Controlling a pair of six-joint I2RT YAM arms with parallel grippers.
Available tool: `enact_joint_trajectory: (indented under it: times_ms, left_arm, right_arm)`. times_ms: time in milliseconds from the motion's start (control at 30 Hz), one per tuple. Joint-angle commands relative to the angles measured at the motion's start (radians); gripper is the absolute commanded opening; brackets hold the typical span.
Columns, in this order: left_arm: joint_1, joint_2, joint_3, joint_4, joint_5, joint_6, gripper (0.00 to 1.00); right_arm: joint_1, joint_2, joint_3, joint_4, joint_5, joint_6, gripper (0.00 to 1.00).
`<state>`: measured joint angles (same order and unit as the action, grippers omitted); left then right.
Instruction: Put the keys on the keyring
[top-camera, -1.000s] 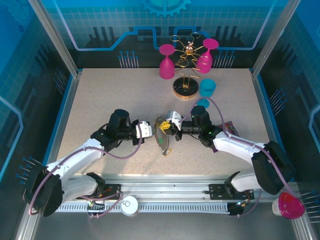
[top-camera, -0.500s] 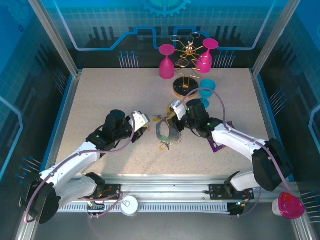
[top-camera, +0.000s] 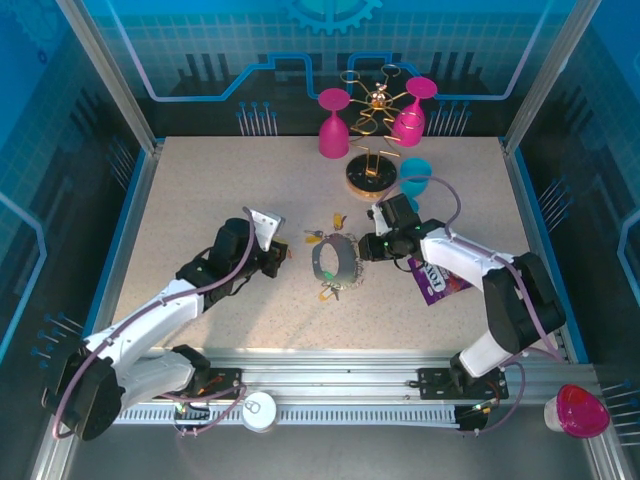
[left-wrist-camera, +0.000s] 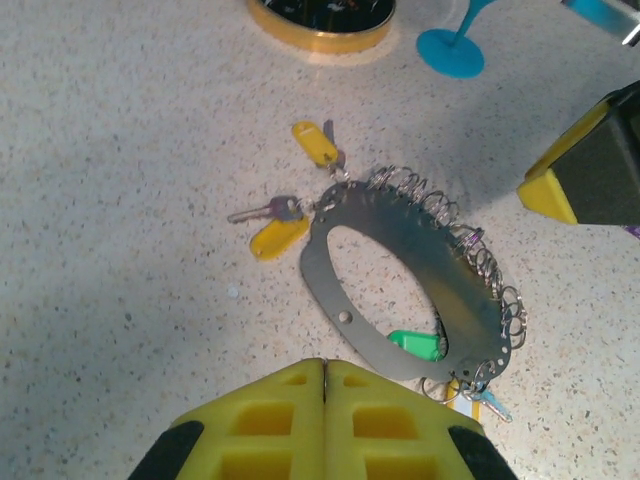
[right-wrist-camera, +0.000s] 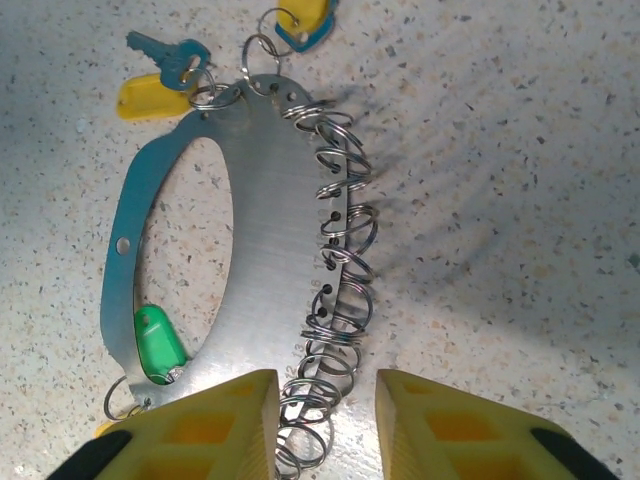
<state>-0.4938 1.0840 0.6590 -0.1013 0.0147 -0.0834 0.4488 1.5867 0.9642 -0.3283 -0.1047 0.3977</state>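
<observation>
Nearby, purple packet (top-camera: 445, 283) lies beside the keyring (top-camera: 335, 260), gold rack (top-camera: 372, 140) behind.

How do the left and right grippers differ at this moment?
The left gripper has its fingers pressed together; the right gripper has its fingers apart. The left gripper stops short of the keyring, while the right gripper's wrist view shows the keyring's wire-loop edge between its fingers. Both have yellow fingers and point at the keyring, which lies flat.
</observation>
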Motion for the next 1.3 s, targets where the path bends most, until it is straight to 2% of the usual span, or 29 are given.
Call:
enact_joint_trajectory:
  times_ms: [0,433,667,833,967,1267]
  left_arm:
    - [-0.004,0.026,0.011,-0.047,-0.028,-0.123,0.00]
    - [-0.005,0.050,0.010,-0.013,-0.015,-0.151,0.00]
    - [-0.005,0.054,0.005,0.000,-0.015,-0.153,0.00]
    - [-0.003,0.060,0.002,0.011,-0.012,-0.155,0.00]
    - [-0.004,0.061,0.002,0.015,-0.012,-0.154,0.00]
    - [-0.004,0.061,-0.001,-0.006,-0.019,-0.163,0.00]
  right_arm:
    - [-0.031,0.058,0.070,-0.031,-0.018,0.026,0.35]
    - [-0.034,0.299,0.294,-0.011,-0.034,0.092,0.42]
    - [-0.006,0.394,0.396,-0.117,0.063,0.074,0.45]
    - [0.019,0.440,0.433,-0.157,0.051,0.045,0.46]
    - [0.034,0.474,0.458,-0.189,0.042,0.030,0.41]
    - [0.044,0.447,0.450,-0.202,0.060,0.006,0.14]
